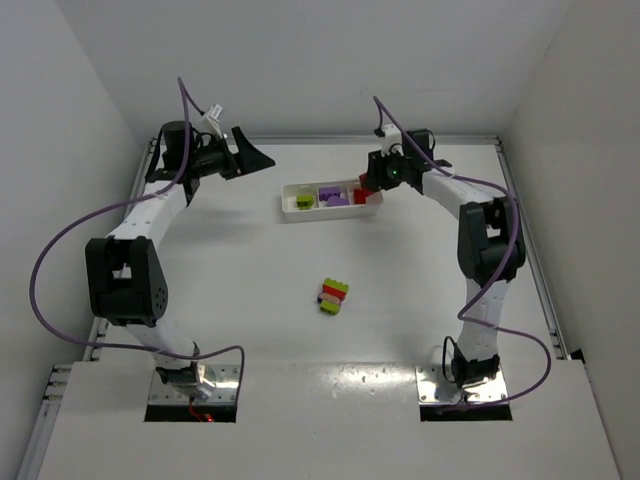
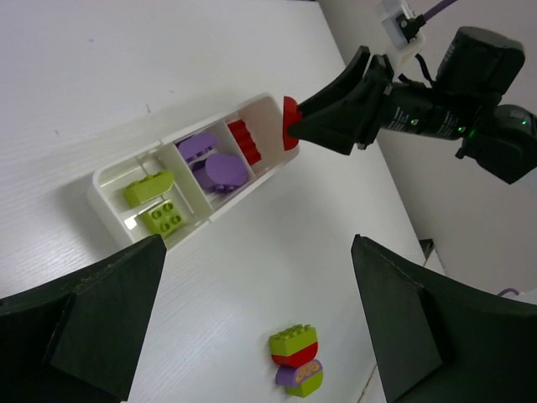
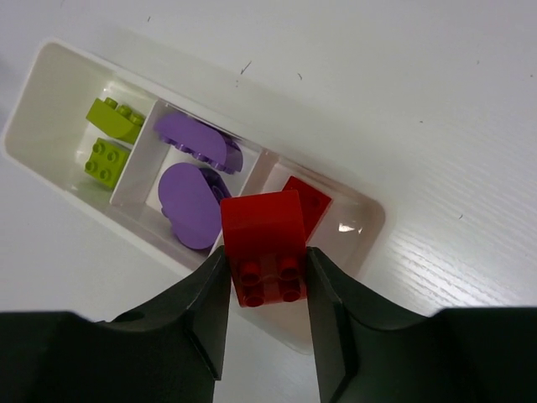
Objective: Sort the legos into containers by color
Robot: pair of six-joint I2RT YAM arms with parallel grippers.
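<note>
The white tray [image 1: 322, 215] lies at the far middle of the table, with three compartments. In the right wrist view the left one holds two lime green legos [image 3: 106, 140], the middle one purple legos [image 3: 192, 195], and the right one a red lego [image 3: 315, 201]. My right gripper [image 3: 267, 284] is opening around a red lego [image 3: 267, 243] above the tray's right compartment [image 3: 375, 220]. My left gripper [image 2: 256, 290] is open and empty, well above the table left of the tray [image 2: 102, 200]. A stuck-together clump of lime green, red and purple legos [image 1: 334, 295] lies mid-table.
White walls close in the table on the left, back and right. The right arm [image 1: 488, 240] reaches along the right side to the tray. The left arm [image 1: 130, 260] stands along the left side. The clump also shows in the left wrist view [image 2: 297, 359].
</note>
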